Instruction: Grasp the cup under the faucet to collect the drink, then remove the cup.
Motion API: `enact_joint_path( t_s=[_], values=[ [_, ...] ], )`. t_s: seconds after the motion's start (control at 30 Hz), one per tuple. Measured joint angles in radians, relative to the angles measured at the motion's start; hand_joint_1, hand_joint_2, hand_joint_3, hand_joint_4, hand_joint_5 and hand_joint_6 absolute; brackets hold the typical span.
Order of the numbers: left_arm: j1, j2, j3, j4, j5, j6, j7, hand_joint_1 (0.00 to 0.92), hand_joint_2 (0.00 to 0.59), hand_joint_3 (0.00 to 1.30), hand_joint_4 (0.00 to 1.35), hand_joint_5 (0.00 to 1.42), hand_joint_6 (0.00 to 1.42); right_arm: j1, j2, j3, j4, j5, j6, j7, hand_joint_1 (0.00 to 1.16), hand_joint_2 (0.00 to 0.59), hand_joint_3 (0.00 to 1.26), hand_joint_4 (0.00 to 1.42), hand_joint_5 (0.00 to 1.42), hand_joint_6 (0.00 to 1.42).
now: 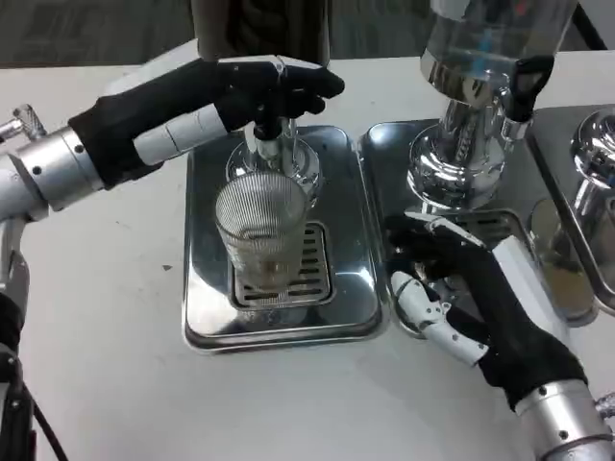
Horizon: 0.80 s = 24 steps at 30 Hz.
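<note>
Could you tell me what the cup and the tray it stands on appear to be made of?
The cup looks like clear ribbed glass, possibly plastic: fine vertical ridges show and the tray's slots are visible through it. The tray looks like polished metal, probably stainless steel: its surface gives mirror-like reflections and bright highlights along the rim.

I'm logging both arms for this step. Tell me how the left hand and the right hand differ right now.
The left hand is raised at the faucet above the cup, while the right hand hovers lower over the neighbouring tray.
The left hand's fingers are at the faucet, whereas the right hand's fingers are spread with nothing in them.
Both have black and white fingers on silver forearms, and neither holds the cup.
</note>
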Motion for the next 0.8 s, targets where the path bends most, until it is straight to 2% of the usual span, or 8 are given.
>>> enact_joint_path(
  t_s=[0.1,0.37,0.8],
  values=[
    [0.001,0.008,-0.015,-0.001,0.004,-0.026,0.011,0.000,0.041,0.26,0.16,0.19,0.18,-0.014,0.001,0.000,-0.001,0.020,0.017,0.019,0.42,0.352,0.21,0.21,0.26,0.30],
    [0.006,0.016,-0.035,-0.004,0.031,-0.087,0.045,0.000,0.046,0.25,0.16,0.18,0.18,-0.029,0.001,0.001,-0.008,0.041,0.046,0.040,0.43,0.350,0.17,0.16,0.21,0.27],
    [0.011,0.030,-0.070,-0.006,0.080,-0.172,0.122,0.000,0.045,0.24,0.15,0.18,0.17,-0.071,-0.003,0.013,-0.012,0.061,0.114,0.100,0.46,0.283,0.01,0.00,0.09,0.15]
  ],
)
